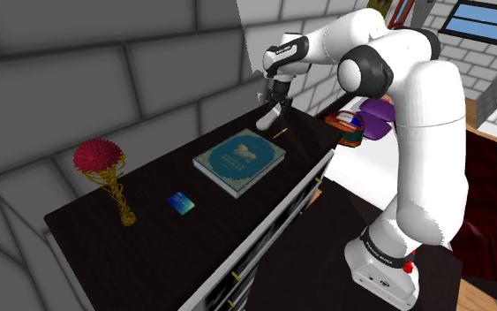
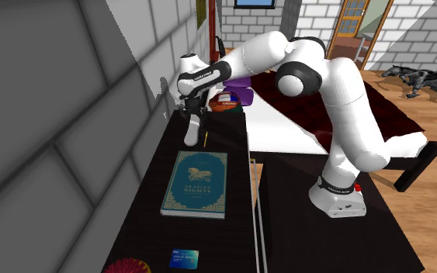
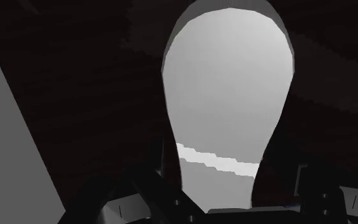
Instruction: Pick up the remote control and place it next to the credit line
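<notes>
A pale grey, elongated remote control [image 1: 269, 115] [image 2: 191, 133] hangs tilted at the far end of the dark tabletop [image 1: 140, 231], beside the grey wall. My black gripper [image 1: 277, 95] [image 2: 194, 115] is shut on its upper end. In the wrist view the remote [image 3: 225, 95] stretches away from the gripper [image 3: 215, 175], clasped between both fingers, with its rounded far end over the dark top. Whether its lower tip touches the table I cannot tell. A small blue credit card [image 1: 181, 203] [image 2: 185, 258] lies flat well along the table, past the book.
A teal book [image 1: 240, 161] [image 2: 196, 183] lies between the remote and the card. A thin gold pencil [image 1: 281, 132] rests near the remote. A red spiky ornament on a gold stand [image 1: 102, 168] stands beyond the card. A colourful bowl [image 1: 345, 124] sits off the table's end.
</notes>
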`<action>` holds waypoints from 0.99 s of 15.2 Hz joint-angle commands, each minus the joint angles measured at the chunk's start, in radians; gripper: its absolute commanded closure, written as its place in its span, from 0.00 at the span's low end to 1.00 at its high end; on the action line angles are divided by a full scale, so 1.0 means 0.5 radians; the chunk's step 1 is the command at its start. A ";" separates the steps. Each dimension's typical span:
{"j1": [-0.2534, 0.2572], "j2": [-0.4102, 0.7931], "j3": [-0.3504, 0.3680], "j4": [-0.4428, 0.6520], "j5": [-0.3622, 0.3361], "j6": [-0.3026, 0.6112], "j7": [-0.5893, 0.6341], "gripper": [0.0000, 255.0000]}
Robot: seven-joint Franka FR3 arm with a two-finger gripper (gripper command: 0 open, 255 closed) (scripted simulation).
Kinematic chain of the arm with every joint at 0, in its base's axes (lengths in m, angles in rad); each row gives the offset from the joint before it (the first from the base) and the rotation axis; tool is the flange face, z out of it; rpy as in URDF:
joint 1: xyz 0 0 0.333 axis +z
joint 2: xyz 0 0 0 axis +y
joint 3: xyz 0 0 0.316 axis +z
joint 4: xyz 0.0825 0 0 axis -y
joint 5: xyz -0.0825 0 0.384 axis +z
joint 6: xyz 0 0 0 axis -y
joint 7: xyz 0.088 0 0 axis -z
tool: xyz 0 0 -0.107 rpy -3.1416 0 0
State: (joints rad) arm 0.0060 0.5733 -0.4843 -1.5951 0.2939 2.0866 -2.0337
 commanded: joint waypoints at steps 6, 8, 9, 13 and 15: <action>0.310 -0.337 -0.021 -0.498 -0.125 0.193 0.250 1.00; 0.398 -0.425 -0.019 -0.620 -0.167 0.240 0.342 1.00; 0.439 -0.467 -0.016 -0.677 -0.188 0.262 0.390 1.00; 0.599 -0.623 0.006 -0.881 -0.273 0.335 0.595 1.00; 0.673 -0.692 0.024 -0.967 -0.314 0.365 0.703 1.00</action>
State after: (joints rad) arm 0.3272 0.2397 -0.4759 -2.0630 0.1458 2.2712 -1.7067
